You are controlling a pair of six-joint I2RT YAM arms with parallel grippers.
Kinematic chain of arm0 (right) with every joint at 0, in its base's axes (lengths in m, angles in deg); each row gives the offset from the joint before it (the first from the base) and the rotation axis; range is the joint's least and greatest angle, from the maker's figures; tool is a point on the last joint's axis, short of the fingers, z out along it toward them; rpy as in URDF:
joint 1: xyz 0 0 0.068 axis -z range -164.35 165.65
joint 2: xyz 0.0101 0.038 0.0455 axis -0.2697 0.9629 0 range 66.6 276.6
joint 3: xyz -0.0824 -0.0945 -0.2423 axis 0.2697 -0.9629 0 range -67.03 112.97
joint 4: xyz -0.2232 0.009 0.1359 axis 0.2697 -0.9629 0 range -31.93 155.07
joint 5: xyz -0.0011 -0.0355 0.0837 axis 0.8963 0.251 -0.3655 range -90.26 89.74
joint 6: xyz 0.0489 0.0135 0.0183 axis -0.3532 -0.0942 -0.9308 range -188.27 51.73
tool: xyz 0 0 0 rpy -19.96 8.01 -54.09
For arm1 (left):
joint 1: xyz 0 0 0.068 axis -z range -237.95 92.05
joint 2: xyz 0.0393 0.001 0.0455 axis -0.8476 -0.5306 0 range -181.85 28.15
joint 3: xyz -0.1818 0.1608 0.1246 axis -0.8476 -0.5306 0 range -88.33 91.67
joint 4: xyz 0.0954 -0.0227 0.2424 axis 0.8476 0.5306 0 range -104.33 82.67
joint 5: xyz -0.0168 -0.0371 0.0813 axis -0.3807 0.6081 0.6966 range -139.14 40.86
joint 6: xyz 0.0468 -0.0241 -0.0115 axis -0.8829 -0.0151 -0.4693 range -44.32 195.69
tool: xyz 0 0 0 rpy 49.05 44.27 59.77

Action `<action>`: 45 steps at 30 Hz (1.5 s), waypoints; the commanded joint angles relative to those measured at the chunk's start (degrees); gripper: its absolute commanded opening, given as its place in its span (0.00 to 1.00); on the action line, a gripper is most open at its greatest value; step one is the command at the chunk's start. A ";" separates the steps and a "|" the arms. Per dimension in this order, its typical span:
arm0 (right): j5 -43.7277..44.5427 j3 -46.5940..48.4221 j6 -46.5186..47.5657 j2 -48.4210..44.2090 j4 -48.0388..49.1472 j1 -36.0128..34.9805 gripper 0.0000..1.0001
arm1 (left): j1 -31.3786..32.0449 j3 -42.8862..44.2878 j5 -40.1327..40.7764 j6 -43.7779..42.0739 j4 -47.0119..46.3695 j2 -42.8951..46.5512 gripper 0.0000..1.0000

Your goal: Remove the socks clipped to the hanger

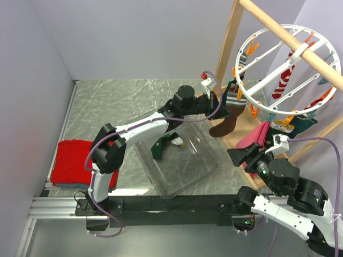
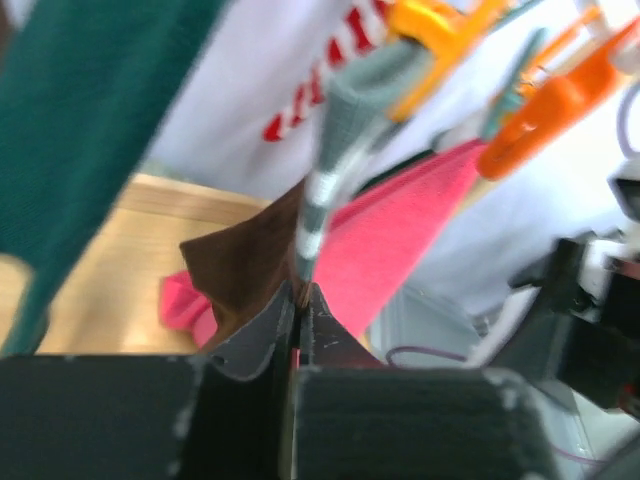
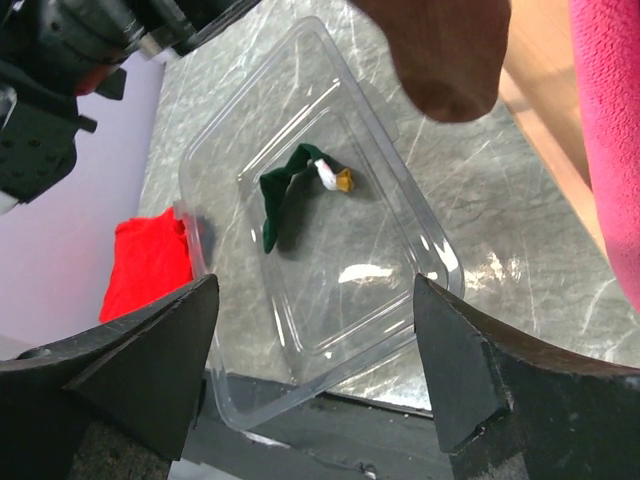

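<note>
The white ring hanger (image 1: 256, 36) hangs from a wooden rail at the upper right, with orange pegs (image 2: 441, 27) on its rim. Clipped to it are a brown sock with striped cuff, a pink sock (image 1: 255, 136), a red-and-white striped sock (image 1: 281, 84) and a dark green sock (image 1: 302, 126). My left gripper (image 1: 218, 105) (image 2: 299, 296) is shut on the brown sock (image 2: 243, 268) just below its peg. My right gripper (image 1: 239, 156) (image 3: 315, 290) stands open and empty below the pink sock (image 3: 612, 130). Another green sock (image 3: 284, 196) lies in the tray.
A clear plastic tray (image 1: 185, 174) sits on the grey marbled table between the arms. A folded red cloth (image 1: 72, 158) lies at the left edge. The wooden rail frame (image 1: 228, 45) and its base board stand at the right, close to my right arm.
</note>
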 commanded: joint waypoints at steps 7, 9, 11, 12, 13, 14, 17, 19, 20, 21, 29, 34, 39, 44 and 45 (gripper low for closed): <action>7.95 -0.48 -0.13 2.82 4.05 -0.26 0.82 | 0.52 -6.75 -10.26 12.71 -11.06 9.53 0.01; 8.92 -0.74 1.53 4.14 6.06 -0.26 0.82 | 0.78 -7.72 -11.22 13.95 -11.59 10.84 0.01; 8.66 -1.09 3.20 5.80 8.09 -0.34 0.83 | 1.40 -9.03 -11.40 15.88 -12.11 11.73 0.01; 8.05 -1.70 5.12 6.33 10.45 -0.26 0.83 | 1.66 -9.39 -11.58 16.41 -13.07 12.60 0.01; 7.70 -2.06 6.01 6.77 11.78 -0.26 0.84 | 2.01 -9.57 -12.02 17.28 -13.26 12.87 0.01; 7.52 -2.41 6.81 7.47 13.79 -0.34 0.84 | 2.62 -9.65 -12.02 17.47 -13.09 13.22 0.01; 7.78 -3.82 7.87 8.27 16.26 -0.34 0.86 | 4.12 -9.83 -11.41 17.12 -11.24 14.37 0.01; 7.35 -4.87 8.22 8.10 17.32 -0.26 0.81 | 4.82 -10.27 -11.14 16.59 -10.89 15.24 0.01; 7.08 -5.22 8.48 7.57 17.85 -0.26 0.77 | 5.44 -10.62 -10.79 16.50 -10.71 15.51 0.01; 6.73 -6.09 8.57 7.05 18.81 -0.26 0.65 | 5.62 -10.62 -10.79 16.41 -10.54 15.86 0.01; 5.59 -9.44 6.64 -0.42 16.81 -0.34 0.00 | 5.97 -8.08 -5.70 9.13 0.43 17.53 0.48; 2.78 -9.09 7.51 -2.10 15.40 -0.26 0.00 | 5.97 -2.64 1.94 1.22 8.26 18.24 0.86; -0.12 -9.00 8.13 -2.98 15.04 -0.26 0.00 | 5.97 4.66 5.90 -2.92 11.79 15.70 0.87; -2.68 -8.65 8.40 -3.86 15.04 -0.34 0.00 | 5.97 8.10 8.72 -5.21 11.62 13.67 0.84; -2.85 -8.39 8.40 -4.03 14.87 -0.26 0.00 | 5.97 8.53 8.64 -5.03 11.44 12.88 0.84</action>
